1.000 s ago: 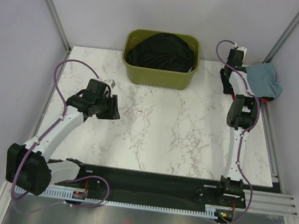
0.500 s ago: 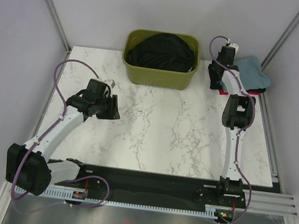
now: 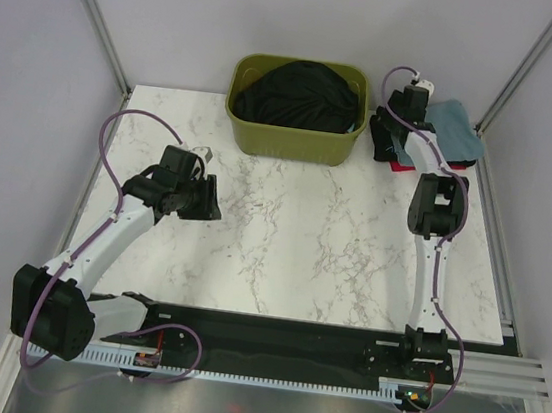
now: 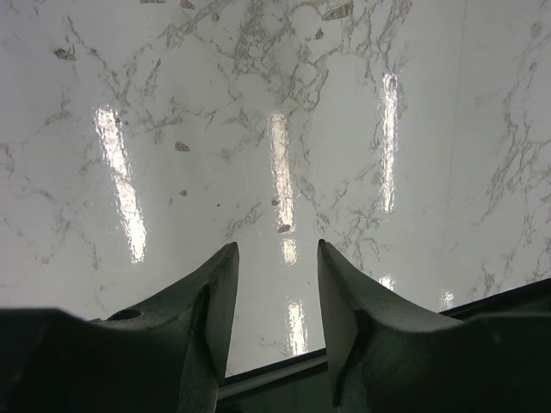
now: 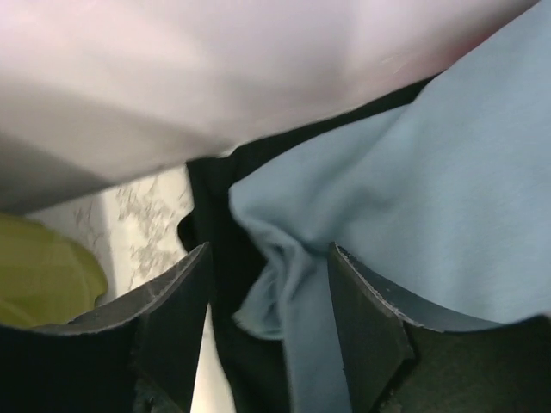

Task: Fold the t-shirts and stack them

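At the table's back right corner, a dusty teal t-shirt [image 3: 456,122] lies on a pile with a red t-shirt [image 3: 399,166] peeking out below. My right gripper [image 3: 393,119] sits at the pile's left edge. In the right wrist view it [image 5: 269,258] is open, with a loose fold of the teal t-shirt [image 5: 413,172] between its fingers and a black t-shirt [image 5: 217,249] underneath. More black t-shirts [image 3: 300,94] fill the olive bin [image 3: 289,144]. My left gripper [image 3: 206,198] [image 4: 277,254] hangs open over bare marble at the left, holding nothing.
The olive bin [image 5: 43,271] stands at the back centre, just left of the right gripper. Metal frame posts rise at both back corners, and the pile lies close to the right-hand post [image 3: 520,65] and the pale wall.
The right arm swung left, dragging the back-right pile, with the teal t-shirt on top, towards the bin, and its gripper opened. The left arm stayed still.
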{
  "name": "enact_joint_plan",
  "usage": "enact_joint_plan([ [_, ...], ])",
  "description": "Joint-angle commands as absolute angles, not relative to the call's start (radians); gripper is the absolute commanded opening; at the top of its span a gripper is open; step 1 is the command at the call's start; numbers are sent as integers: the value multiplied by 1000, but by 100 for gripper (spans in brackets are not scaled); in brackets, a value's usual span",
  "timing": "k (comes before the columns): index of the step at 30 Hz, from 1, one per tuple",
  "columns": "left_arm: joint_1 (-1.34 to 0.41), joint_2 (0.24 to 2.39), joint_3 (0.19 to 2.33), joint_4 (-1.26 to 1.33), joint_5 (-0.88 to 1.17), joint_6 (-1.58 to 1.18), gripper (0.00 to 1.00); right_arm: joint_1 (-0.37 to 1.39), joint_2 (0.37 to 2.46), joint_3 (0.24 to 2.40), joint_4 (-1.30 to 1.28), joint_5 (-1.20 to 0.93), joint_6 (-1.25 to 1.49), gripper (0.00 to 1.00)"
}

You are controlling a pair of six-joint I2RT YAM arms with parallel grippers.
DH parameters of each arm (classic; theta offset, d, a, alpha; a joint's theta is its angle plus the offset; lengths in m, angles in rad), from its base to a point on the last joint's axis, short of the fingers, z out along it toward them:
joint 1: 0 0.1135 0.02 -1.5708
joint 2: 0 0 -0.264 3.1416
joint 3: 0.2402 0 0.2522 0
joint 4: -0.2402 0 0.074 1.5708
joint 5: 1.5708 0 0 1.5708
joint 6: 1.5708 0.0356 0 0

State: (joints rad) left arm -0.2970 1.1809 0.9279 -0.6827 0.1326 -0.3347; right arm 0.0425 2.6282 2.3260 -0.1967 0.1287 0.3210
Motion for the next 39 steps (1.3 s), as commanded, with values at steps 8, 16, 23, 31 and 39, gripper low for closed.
enact_joint_plan([
  [8, -301, 1186, 936, -681, 106, -290, 49, -41, 2516, 2346, -28, -87, 408, 71],
  [16, -299, 1183, 937, -684, 92, -291, 49, -40, 2311, 2153, 193, -239, 472, 71],
  [23, -301, 1170, 939, -686, 81, -291, 49, -17, 2007, 1774, 259, -281, 626, 80],
  [31, -301, 1163, 936, -686, 92, -293, 49, 113, 1974, 1698, 25, -239, 574, 78],
  [39, -301, 1149, 936, -689, 83, -293, 49, 202, 1982, 1686, -126, -52, 466, 76],
])
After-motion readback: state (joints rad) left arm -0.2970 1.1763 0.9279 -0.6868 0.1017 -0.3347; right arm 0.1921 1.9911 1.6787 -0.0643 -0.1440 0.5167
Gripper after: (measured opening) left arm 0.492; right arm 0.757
